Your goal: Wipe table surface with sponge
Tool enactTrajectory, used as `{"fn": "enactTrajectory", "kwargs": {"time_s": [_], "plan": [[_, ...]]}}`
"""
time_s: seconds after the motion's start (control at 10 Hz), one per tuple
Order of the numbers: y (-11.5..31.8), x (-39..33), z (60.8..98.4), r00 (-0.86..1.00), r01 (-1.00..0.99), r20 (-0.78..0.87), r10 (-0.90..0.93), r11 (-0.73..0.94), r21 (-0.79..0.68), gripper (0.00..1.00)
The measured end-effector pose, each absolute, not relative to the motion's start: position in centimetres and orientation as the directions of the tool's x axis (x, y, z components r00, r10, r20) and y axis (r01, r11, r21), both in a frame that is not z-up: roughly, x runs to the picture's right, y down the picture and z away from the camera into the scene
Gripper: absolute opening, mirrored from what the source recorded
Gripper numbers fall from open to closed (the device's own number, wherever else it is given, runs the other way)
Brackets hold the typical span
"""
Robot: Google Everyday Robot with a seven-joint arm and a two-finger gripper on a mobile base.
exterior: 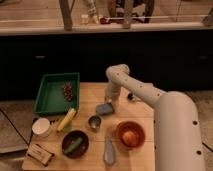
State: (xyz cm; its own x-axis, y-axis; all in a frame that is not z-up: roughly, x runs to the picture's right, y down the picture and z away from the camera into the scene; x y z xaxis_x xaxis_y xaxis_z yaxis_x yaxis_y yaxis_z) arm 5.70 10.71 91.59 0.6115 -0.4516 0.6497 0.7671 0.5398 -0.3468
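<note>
- The gripper (108,101) hung low over the table surface (142,112), right at the sponge (104,109); whether it gripped the sponge or was loose, I could not tell.
- The sponge lay flat near the table's middle, just beside a small steel cup (94,122).
- A green tray (50,100) sat to the left.
</note>
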Motion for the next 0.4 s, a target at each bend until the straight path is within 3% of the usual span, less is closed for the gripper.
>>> {"fn": "enactTrajectory", "kwargs": {"time_s": [0.4], "plan": [[8.3,10.2,93.9,0.709,0.677,0.587,-0.392,0.613,-0.408,0.01]]}}
